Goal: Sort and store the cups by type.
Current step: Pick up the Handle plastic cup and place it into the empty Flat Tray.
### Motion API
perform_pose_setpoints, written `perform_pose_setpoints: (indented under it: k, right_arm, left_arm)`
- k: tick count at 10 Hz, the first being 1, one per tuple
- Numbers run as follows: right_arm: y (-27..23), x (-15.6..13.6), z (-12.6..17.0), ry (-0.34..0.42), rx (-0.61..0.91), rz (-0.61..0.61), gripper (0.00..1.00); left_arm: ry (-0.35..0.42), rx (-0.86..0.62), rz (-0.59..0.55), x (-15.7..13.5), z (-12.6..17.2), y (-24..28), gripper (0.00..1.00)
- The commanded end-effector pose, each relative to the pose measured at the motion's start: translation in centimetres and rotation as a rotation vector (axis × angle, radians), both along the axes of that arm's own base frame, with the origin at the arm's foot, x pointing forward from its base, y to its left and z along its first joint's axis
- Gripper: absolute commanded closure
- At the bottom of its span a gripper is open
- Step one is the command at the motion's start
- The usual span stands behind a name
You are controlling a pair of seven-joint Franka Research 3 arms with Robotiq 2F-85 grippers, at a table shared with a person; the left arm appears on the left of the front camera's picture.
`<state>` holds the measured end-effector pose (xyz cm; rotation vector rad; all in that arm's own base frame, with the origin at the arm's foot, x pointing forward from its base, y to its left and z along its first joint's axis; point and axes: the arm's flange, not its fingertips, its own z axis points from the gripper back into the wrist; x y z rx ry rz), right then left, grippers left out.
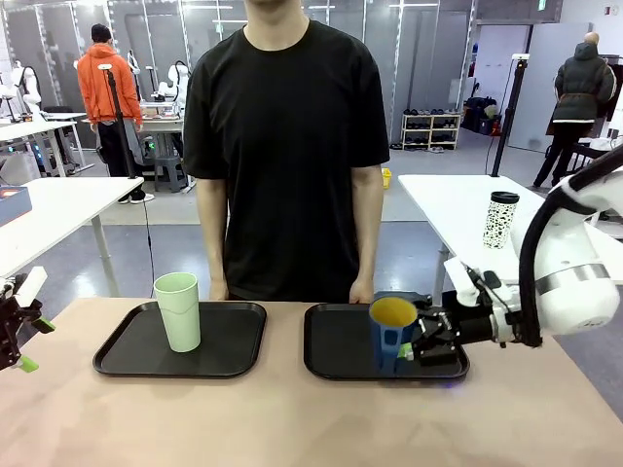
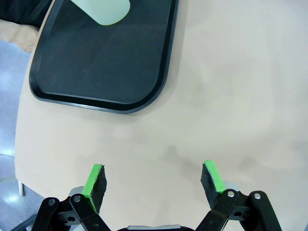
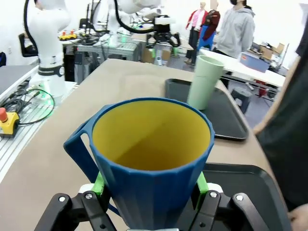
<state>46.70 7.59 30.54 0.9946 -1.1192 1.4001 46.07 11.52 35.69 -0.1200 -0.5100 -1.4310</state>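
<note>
R gripper (image 1: pixel 421 342) is clenched on the mug (image 1: pixel 393 329), green pads either side of its blue wall in the wrist view, handle off to one side. The mug sits low over the near part of the R tray (image 1: pixel 336 362); can't tell if the base is touching yet. L gripper (image 2: pixel 153 182) is released, jaws wide w/ nothing between, hovering over bare bench (image 1: pixel 292 418) near the L tray's (image 1: pixel 127 360) corner. Further back, the tumbler (image 1: pixel 178 309) stands upright on the L tray, already sorted by the look of it. Person's hands rest at the far edge, not involved. Step in hand: placing the mug on the R tray. Next move, I'd say: set it flat, let go, then back straight out w/o catching the handle or tipping it.
</note>
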Motion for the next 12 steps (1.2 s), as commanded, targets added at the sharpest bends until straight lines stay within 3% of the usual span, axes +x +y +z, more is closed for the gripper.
perform_pose_setpoints:
  k: [1,6,11,12]
  right_arm:
    - [-1.5,2.1,1.7,-0.001,0.027,-0.066,0.74]
    - [-4.0,6.5,2.7,0.029,0.087,-0.122,0.74]
    - [-4.0,5.5,2.7,0.002,0.051,-0.114,0.74]
    - [-4.0,5.8,2.3,0.009,0.057,-0.119,0.24]
  left_arm:
    - [-0.019,-0.001,-0.011,-0.1,0.0,0.1,0.0]
    - [-0.019,-0.001,-0.011,-0.1,0.0,0.1,0.0]
    - [-0.019,-0.001,-0.011,-0.1,0.0,0.1,0.0]
    - [-0.019,-0.001,-0.011,-0.1,0.0,0.1,0.0]
